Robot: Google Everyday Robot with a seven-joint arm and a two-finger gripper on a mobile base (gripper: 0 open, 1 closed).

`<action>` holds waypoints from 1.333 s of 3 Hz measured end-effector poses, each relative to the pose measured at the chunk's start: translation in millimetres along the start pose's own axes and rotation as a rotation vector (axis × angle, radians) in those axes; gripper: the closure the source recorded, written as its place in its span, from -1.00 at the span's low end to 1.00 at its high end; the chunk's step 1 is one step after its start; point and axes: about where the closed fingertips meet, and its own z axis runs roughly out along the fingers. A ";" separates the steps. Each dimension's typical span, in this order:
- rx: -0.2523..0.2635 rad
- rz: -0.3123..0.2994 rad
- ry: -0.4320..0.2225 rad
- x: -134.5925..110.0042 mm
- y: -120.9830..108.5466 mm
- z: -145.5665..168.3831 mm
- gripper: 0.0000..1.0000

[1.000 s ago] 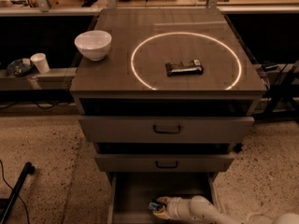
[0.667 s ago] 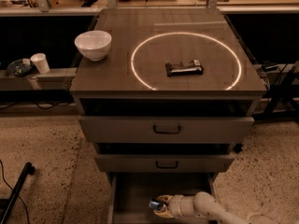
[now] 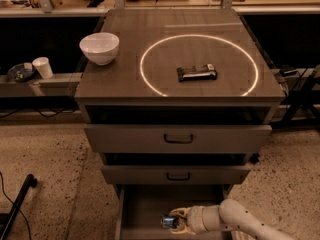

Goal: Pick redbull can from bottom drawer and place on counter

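counter (image 3: 120,86): white bowl (image 3: 99,47), dark bar (image 3: 197,72) | bottom drawer (image 3: 145,204): redbull can (image 3: 168,221), gripper (image 3: 177,222) lifting it out

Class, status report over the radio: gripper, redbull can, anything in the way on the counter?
Gripper raised, lifting redbull can out of bottom drawer. Can leaving drawer, not on counter. Dark bar inside the ring, white bowl at its left edge.
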 end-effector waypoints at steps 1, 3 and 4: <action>-0.006 -0.059 -0.012 -40.2 16.9 -48.3 1.00; 0.033 -0.098 -0.010 -50.9 14.2 -72.4 1.00; 0.105 -0.176 -0.024 -77.7 5.0 -112.6 1.00</action>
